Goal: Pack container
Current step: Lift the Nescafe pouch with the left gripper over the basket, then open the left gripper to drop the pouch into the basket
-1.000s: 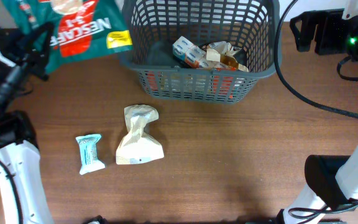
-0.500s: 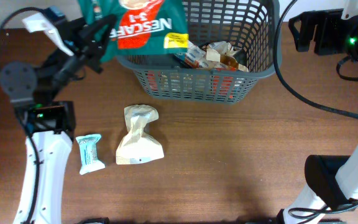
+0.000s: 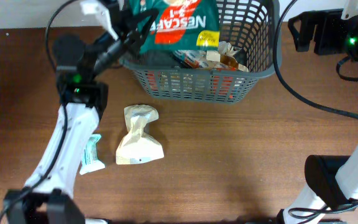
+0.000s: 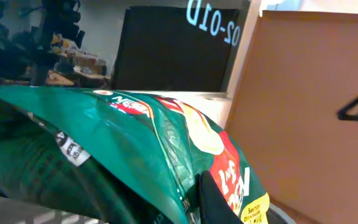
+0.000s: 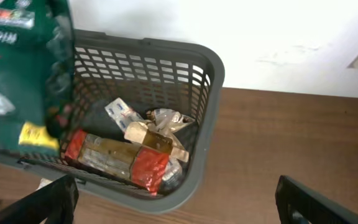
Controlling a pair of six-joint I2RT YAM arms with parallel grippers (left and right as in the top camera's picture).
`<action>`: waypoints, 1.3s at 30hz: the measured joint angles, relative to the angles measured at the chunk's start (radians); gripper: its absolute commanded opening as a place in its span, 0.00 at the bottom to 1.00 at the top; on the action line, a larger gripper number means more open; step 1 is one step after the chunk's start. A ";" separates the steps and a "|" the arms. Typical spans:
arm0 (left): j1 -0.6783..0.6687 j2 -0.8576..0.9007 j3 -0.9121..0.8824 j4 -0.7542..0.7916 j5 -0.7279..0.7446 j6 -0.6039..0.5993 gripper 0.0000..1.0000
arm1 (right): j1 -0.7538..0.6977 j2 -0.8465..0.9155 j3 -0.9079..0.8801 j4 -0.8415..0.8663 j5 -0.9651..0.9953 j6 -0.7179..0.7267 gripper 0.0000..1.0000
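Note:
The container is a dark grey lattice basket at the table's far middle, also in the right wrist view. My left gripper is shut on a large green Nescafe bag and holds it above the basket's left half. The lower left of the left wrist view is filled by that bag, with one dark finger pressed against it. My right gripper hangs open with nothing in it, above the table by the basket's right side; overhead it sits at the top right.
Several small packets lie in the basket, among them a red and gold one and a blue-white one. On the table in front lie a crumpled beige packet and a light blue packet.
My left arm has swung right with the green bag, from the table's far left to above the basket. The right arm has stayed still.

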 measured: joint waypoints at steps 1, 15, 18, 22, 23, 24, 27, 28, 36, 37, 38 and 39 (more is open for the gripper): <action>-0.010 0.034 0.043 -0.008 -0.008 0.002 0.02 | 0.000 0.000 0.000 0.000 -0.001 0.000 0.99; -0.048 0.278 0.379 -0.294 -0.040 0.031 0.02 | 0.000 0.000 0.000 0.000 -0.005 0.000 0.99; -0.048 0.304 0.379 -0.374 -0.043 0.051 0.01 | 0.000 0.000 0.000 0.000 -0.006 0.000 0.99; -0.049 0.338 0.379 -0.428 -0.046 0.068 0.02 | 0.000 0.000 0.000 0.000 -0.007 0.000 0.99; -0.049 0.341 0.379 -0.430 -0.042 0.071 0.02 | 0.000 0.000 0.000 0.000 -0.007 0.000 0.99; -0.050 0.341 0.379 -0.431 -0.042 0.071 0.11 | 0.000 0.000 0.000 0.000 -0.007 0.001 0.99; -0.058 0.340 0.381 -0.429 -0.040 0.076 0.52 | 0.000 0.000 0.000 0.000 -0.007 0.000 0.99; -0.061 0.340 0.383 -0.429 -0.037 0.077 0.59 | 0.000 0.000 0.000 0.000 -0.007 0.000 0.99; -0.066 0.340 0.398 -0.422 -0.031 0.079 0.81 | 0.000 0.000 0.000 0.000 -0.007 0.000 0.99; -0.066 0.340 0.401 -0.419 -0.031 0.079 0.81 | 0.000 0.000 0.000 0.000 -0.007 0.000 0.99; -0.066 0.340 0.406 -0.418 -0.031 0.079 0.81 | 0.000 0.000 0.000 0.000 -0.007 0.000 0.99; -0.066 0.340 0.410 -0.417 -0.031 0.079 0.81 | 0.000 0.000 0.000 0.000 -0.007 0.000 0.99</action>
